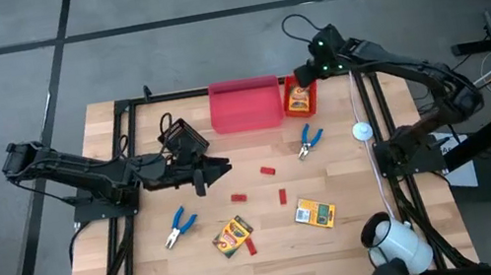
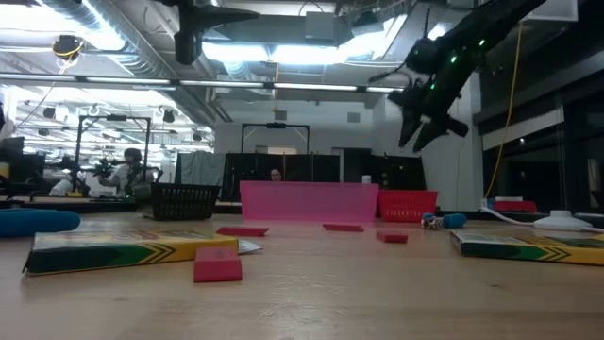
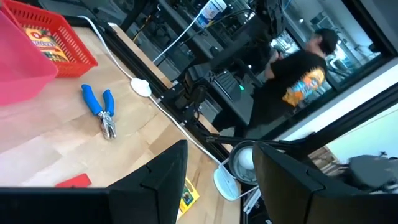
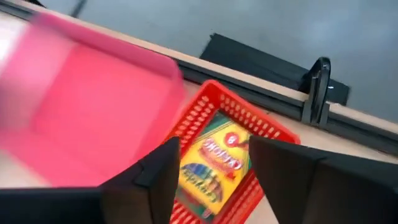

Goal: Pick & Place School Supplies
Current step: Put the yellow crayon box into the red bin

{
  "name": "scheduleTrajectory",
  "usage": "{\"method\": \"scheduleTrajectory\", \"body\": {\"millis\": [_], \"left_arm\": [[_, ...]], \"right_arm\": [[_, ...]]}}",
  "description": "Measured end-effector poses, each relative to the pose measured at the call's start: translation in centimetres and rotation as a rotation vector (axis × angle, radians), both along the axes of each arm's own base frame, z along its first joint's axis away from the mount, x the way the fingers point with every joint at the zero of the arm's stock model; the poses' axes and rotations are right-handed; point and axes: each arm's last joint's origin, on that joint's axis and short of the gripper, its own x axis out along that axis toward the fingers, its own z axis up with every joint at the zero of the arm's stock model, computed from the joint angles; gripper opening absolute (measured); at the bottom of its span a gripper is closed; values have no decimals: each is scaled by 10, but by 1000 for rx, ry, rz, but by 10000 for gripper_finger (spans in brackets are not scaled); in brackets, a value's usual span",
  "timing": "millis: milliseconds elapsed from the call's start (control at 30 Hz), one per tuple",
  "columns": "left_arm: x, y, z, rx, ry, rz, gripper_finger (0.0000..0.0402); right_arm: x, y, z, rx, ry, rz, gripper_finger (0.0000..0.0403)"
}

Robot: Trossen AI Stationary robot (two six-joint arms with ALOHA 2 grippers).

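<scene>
Crayon box (image 4: 211,163): lying in orange bin (image 4: 264,130), lettering blurred but readable.
My right gripper (image 4: 211,171): hovering above it, fingers spread, empty.
My left gripper (image 1: 221,170): waiting mid-table, fingers apart.

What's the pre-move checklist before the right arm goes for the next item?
1. Crayon box lies inside the orange bin: ok.
2. Right gripper fingers apart, holding nothing: ok.
3. Right gripper is above the bin, clear of its rim: ok in the low view.
4. Left gripper waits open at mid-table, left of the red pieces: ok.
5. Items still on the table: two crayon boxes, two pliers, red pieces: not ok, unsorted.
6. Which bin each remaining item belongs in: cannot tell.
</scene>
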Motion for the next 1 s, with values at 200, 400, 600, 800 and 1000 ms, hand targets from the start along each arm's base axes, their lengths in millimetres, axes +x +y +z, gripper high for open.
{"method": "scheduleTrajectory", "body": {"millis": [200,400,600,800,1000], "left_arm": [[1,8,-4,59,50,6,180],[-12,11,-12,106,210,-151,180],[-27,13,-5,88,209,-280,180],[-40,14,4,129,180,-282,180],[-49,9,9,142,154,-336,180]], "right_arm": [[-6,63,28,113,-29,219,208],[-3,154,41,303,-2,591,193],[-3,215,43,535,30,530,176],[-3,242,13,691,137,306,166],[-6,256,-47,824,121,287,173]]}}
